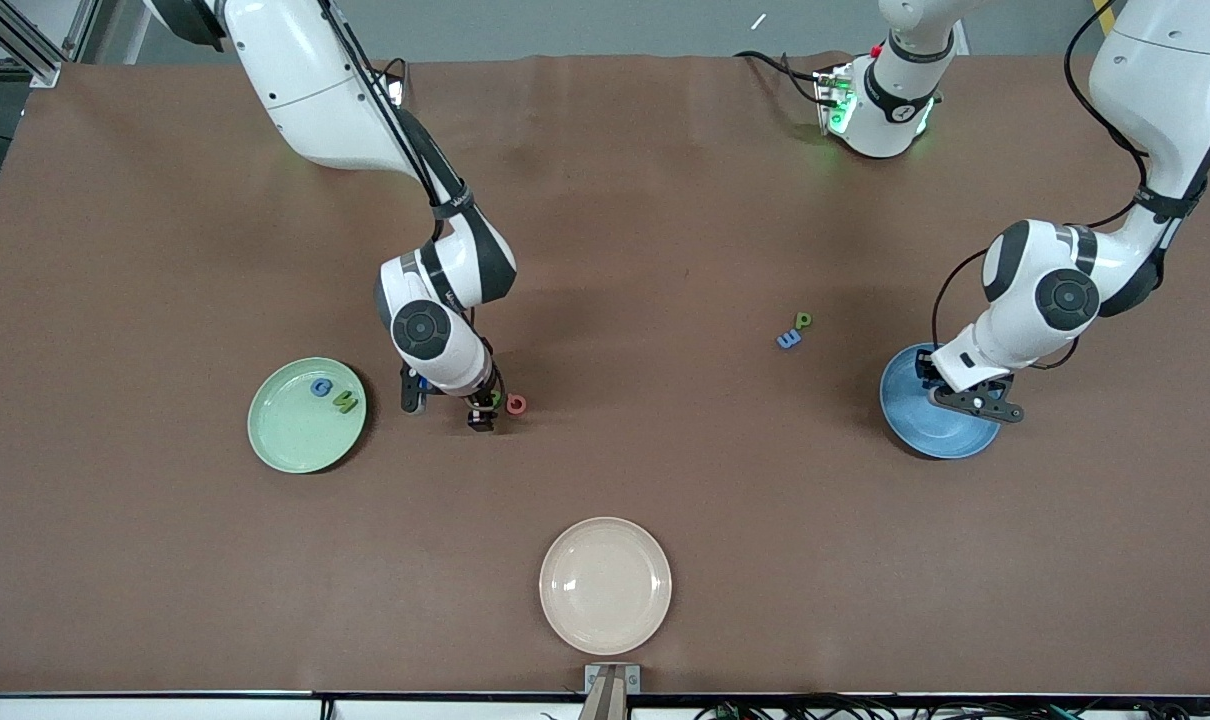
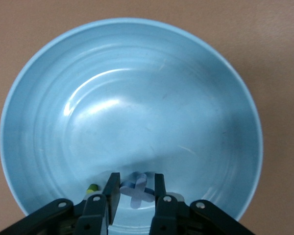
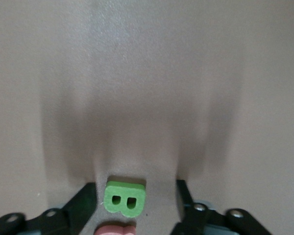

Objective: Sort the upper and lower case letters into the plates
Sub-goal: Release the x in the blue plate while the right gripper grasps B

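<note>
My left gripper hangs over the sky blue plate, shut on a pale blue letter x just above the plate's floor. A yellow-green piece peeks out beside one finger. My right gripper is down at the table beside the pale green plate, open, its fingers either side of a green letter B with a gap on each side. A red letter lies against the B. The green plate holds a blue G and a green letter.
A blue letter and a green p lie together on the brown table between the two arms. A cream-beige plate sits near the table's front edge, nearest the front camera.
</note>
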Controlling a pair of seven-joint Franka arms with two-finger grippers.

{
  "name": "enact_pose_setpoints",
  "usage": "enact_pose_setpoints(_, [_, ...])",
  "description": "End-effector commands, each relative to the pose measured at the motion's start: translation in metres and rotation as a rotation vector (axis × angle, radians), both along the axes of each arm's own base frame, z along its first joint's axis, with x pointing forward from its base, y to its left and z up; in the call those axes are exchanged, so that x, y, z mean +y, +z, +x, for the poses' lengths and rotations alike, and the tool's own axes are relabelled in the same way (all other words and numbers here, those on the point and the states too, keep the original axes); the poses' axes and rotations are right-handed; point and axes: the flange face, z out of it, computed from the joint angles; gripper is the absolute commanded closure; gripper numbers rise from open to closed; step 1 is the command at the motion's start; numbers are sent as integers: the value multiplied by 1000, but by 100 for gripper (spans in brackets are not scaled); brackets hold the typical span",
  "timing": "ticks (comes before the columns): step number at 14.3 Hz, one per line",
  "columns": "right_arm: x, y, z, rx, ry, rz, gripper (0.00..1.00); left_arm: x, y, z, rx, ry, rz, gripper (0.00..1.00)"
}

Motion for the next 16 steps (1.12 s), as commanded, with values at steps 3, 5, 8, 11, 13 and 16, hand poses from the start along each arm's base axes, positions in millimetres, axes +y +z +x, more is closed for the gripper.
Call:
enact_pose_setpoints(3, [-7,-3,-7,0,-13,-22,78,-1,-5,-2,-7,-27,-5,86])
enact_pose_setpoints(5, [-10,-2,-5,-4,-17,-20,97,-2,-6,-2,-6,-29,-5,85])
enact_pose_setpoints(8, [-16,6,2,-13,-15,-13,100,-2,-4,-1,-7,-28,-4,68])
enact_pose_setpoints(11, [-49,28,21,-29,56,2,100,-1,6,0,-17,-30,10,0])
enact_pose_setpoints(13, [-85,42,40,-43,77,13,100,-2,25,1,-29,-26,34,0])
enact_pose_setpoints(16, [-133,68,57,-51,177,30,100,-35,50,1,-34,-2,39,0])
